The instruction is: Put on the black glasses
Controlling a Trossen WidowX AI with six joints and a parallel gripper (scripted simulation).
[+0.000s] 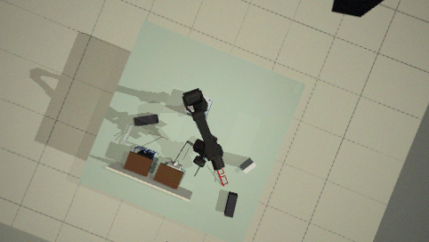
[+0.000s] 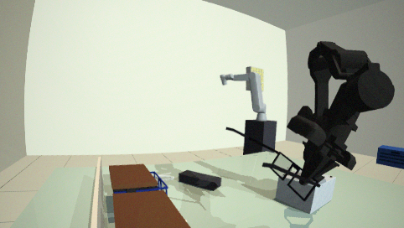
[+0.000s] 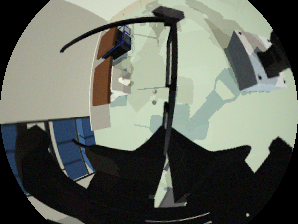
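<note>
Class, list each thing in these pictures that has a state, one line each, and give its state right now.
gripper: shut on the black glasses.
black glasses: held above the table, tilted, temples unfolded, on neither head.
two brown-topped display heads: side by side near the table edge, blue glasses on one, none on the other.
black box: lying flat on the table, untouched.
</note>
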